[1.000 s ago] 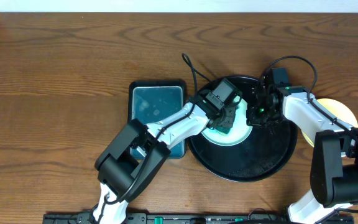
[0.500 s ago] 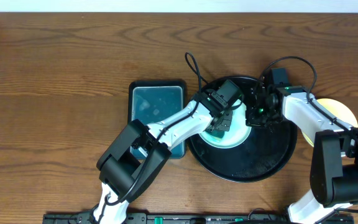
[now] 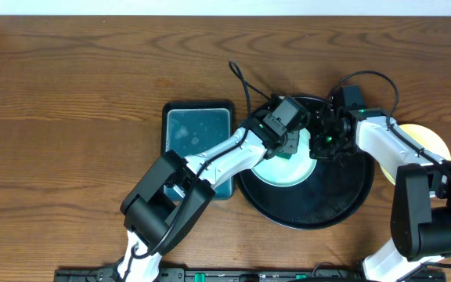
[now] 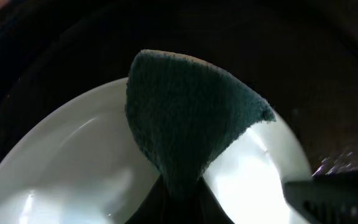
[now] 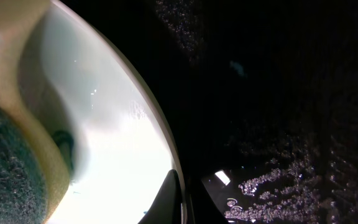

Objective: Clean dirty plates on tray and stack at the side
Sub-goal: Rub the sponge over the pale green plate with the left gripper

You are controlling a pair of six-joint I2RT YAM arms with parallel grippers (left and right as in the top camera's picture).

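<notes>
A pale mint-white plate (image 3: 284, 172) lies on the left part of the round black tray (image 3: 331, 196). My left gripper (image 3: 290, 143) is shut on a dark green sponge (image 4: 191, 112) with a yellow side, and the sponge presses on the plate's face (image 4: 61, 174). My right gripper (image 3: 320, 146) is shut on the plate's right rim (image 5: 166, 143), one finger (image 5: 169, 196) lying on top of it. No scribble marks are visible on the bright part of the plate. A yellow plate (image 3: 433, 141) sits on the table right of the tray, partly hidden by the right arm.
A rectangular teal tray (image 3: 198, 129) lies left of the black tray, with my left arm crossing over its right side. The black tray's floor (image 5: 278, 93) glistens with wet speckles. Brown wooden table surrounds everything.
The left gripper slid the sponge across the plate, first toward the near side, then back toward the far right. The right gripper and the plate stayed put.
</notes>
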